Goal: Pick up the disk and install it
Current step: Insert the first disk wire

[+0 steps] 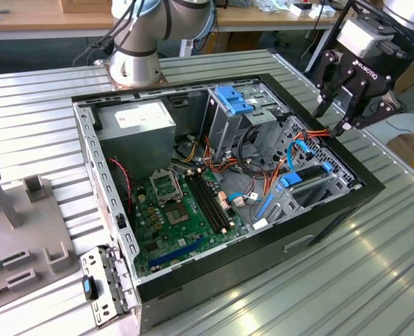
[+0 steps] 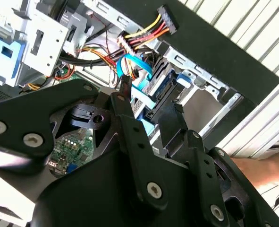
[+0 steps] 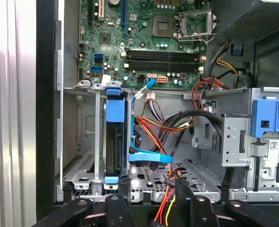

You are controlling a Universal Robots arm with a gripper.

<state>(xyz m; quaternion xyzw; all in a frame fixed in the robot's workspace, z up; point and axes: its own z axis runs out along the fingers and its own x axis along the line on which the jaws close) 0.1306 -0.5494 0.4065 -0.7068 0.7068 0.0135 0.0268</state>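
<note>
Exterior view: gripper (image 1: 336,117) hangs over the case (image 1: 87,140) rim on the exterior view's right, just above the orange-yellow cables (image 1: 317,133). Jaws are spread wide with nothing between them. First wrist view: disk (image 3: 114,142) stands on edge in the grey bay (image 3: 85,142) inside the case, framed by its blue carrier, with a blue cable (image 3: 148,157) just beside it. Gripper is near the disk, not touching it.

End effector (image 1: 336,117) hangs over PC case (image 1: 214,274) rim, exterior view's right. Disk (image 1: 291,180) w/ blue carrier on edge in bay nearby.
</note>
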